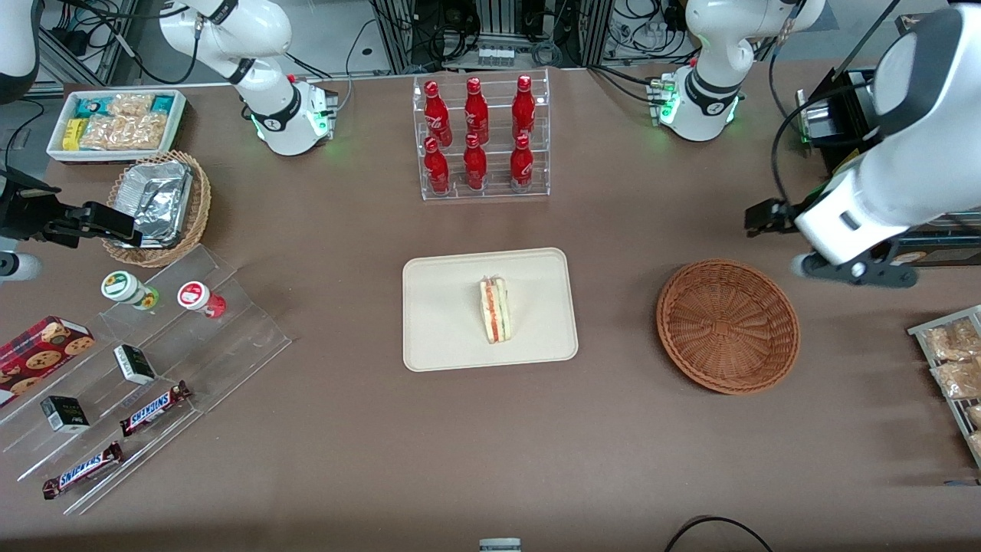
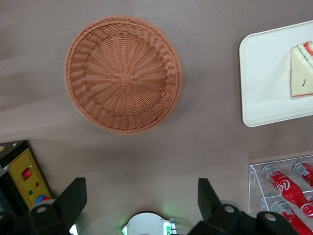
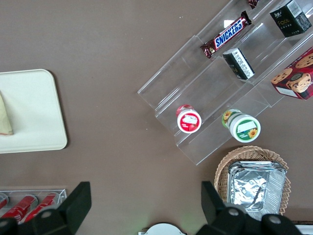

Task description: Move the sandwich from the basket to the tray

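The sandwich (image 1: 497, 310), a white-bread wedge with a red and green filling stripe, lies on the cream tray (image 1: 437, 337) in the middle of the table. In the left wrist view the sandwich (image 2: 301, 73) rests on the tray (image 2: 264, 88) beside the round reddish-brown basket (image 2: 124, 73), which holds nothing. The basket (image 1: 728, 326) sits beside the tray, toward the working arm's end. My gripper (image 1: 766, 217) hangs high over the table, a little farther from the front camera than the basket. The gripper (image 2: 142, 188) is open with nothing between its black fingers (image 2: 73, 198).
A clear rack of red bottles (image 1: 481, 138) stands farther back than the tray. Toward the parked arm's end are a stepped acrylic shelf (image 1: 146, 368) with candy bars, a foil-filled tan basket (image 1: 157, 207) and a white snack bin (image 1: 115, 123). Bagged pastries (image 1: 954, 368) lie beside the reddish-brown basket.
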